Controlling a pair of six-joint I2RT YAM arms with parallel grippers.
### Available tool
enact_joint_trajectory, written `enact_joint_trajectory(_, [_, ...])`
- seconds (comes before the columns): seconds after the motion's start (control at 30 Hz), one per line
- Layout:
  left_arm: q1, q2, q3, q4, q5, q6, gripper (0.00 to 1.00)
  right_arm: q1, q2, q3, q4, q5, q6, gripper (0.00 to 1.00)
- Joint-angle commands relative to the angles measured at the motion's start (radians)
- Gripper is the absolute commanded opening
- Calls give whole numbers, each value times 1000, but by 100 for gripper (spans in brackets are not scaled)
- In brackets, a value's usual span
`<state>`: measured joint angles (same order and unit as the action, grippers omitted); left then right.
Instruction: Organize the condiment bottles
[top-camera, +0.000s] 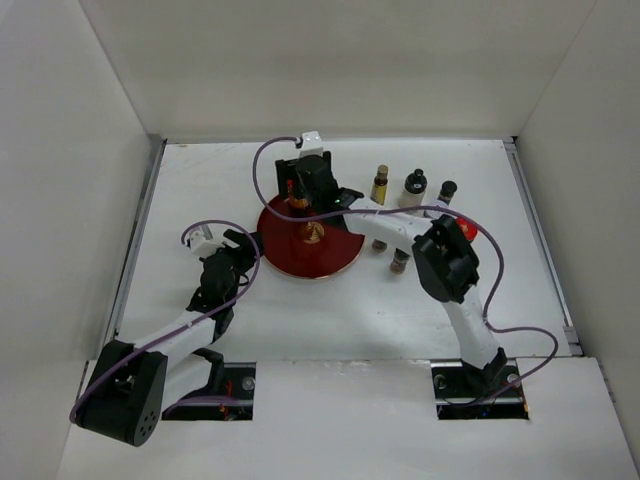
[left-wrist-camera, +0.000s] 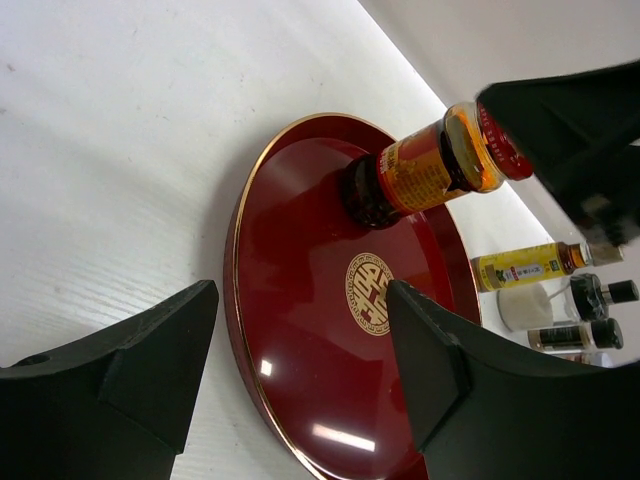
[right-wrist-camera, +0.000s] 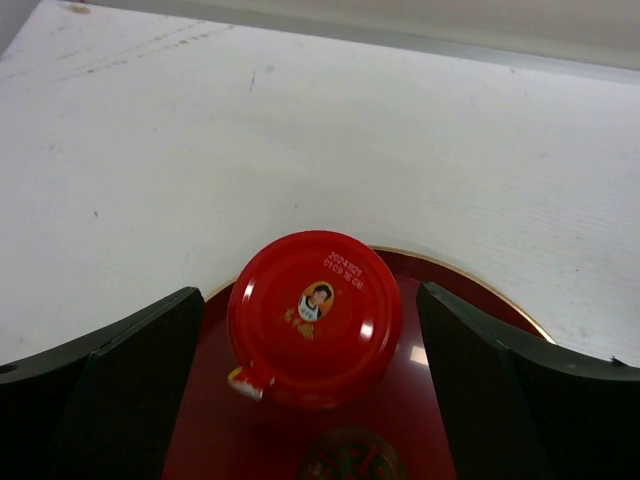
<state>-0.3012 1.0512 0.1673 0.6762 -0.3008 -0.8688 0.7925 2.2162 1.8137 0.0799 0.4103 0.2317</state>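
A jar with a red cap (right-wrist-camera: 313, 315) and amber glass (left-wrist-camera: 430, 165) stands on the far-left part of the round red tray (top-camera: 330, 268). My right gripper (right-wrist-camera: 310, 300) hangs over it, open, one finger on each side of the cap with a gap at both. In the top view the right gripper (top-camera: 300, 190) reaches across the tray. My left gripper (left-wrist-camera: 300, 295) is open and holds nothing, low at the tray's left rim (left-wrist-camera: 235, 260). More condiment bottles (top-camera: 380, 183) (top-camera: 414, 187) (top-camera: 447, 190) stand on the table right of the tray.
Two small dark bottles (top-camera: 399, 260) (top-camera: 379, 243) stand just off the tray's right edge, under the right arm. White walls close in the table on the left, back and right. A purple cable loops over each arm.
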Motion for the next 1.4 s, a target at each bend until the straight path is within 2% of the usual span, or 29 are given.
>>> enact_joint_trajectory(0.0, [7, -11, -2, 37, 5, -6, 67, 7, -220, -74, 121, -2, 0, 95])
enact_joint_trajectory(0.1, [9, -8, -2, 37, 2, -4, 67, -26, -349, -174, 146, -11, 1, 93])
enact_joint_trajectory(0.17, [9, -8, -3, 37, 8, -9, 67, -64, -409, -223, 133, -5, 4, 83])
enact_joint_trajectory(0.27, [-2, 0, 1, 37, -1, -4, 67, -129, -447, -267, 83, 22, 9, 76])
enact_joint_trajectory(0.4, [-3, 12, 5, 39, 11, -10, 67, -195, -435, -281, -14, 132, -18, 77])
enact_joint_trajectory(0.53, [-3, 21, 6, 42, 8, -10, 67, -238, -402, -289, -52, 163, -40, 78])
enact_joint_trajectory(0.97, [0, 21, 6, 43, 8, -10, 67, -339, -273, -257, -143, 13, 38, 71])
enact_joint_trajectory(1.1, [-5, 20, 6, 45, 5, -9, 67, -341, -260, -267, -140, 7, 47, 61])
enact_joint_trajectory(1.23, [3, 23, 5, 46, 14, -12, 67, -341, -271, -271, -117, 10, 57, 38])
enact_joint_trajectory(1.37, [3, 12, 3, 46, 5, -9, 67, -335, -338, -321, -52, 22, 66, 32])
